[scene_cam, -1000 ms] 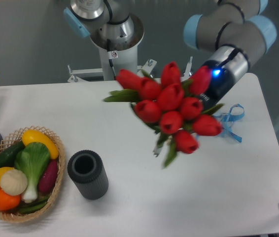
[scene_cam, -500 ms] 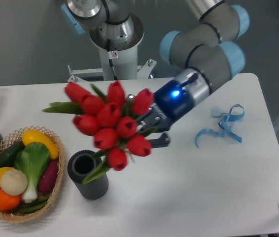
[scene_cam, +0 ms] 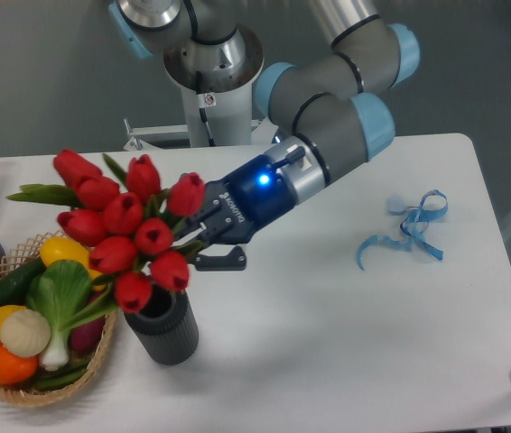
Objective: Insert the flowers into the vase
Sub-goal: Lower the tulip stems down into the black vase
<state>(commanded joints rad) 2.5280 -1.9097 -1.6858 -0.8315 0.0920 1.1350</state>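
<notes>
The jaws of the gripper [scene_cam: 203,242] hold the red tulips [scene_cam: 125,230] upright, above the grey vase [scene_cam: 162,322]. Next, I think, the stems must go down into its mouth.

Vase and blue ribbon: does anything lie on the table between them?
No. In the camera view the white table is bare between the vase and the blue ribbon; the gripper hangs above that stretch, holding the flowers.

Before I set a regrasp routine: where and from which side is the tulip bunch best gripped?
Grip the flowers at the bundled green stems just behind the buds, coming from the right of the picture, as the pincer does now. The bunch is held upright, with soft buds fanned out to the left above the vase, so only the narrow stem end offers a firm hold.
</notes>
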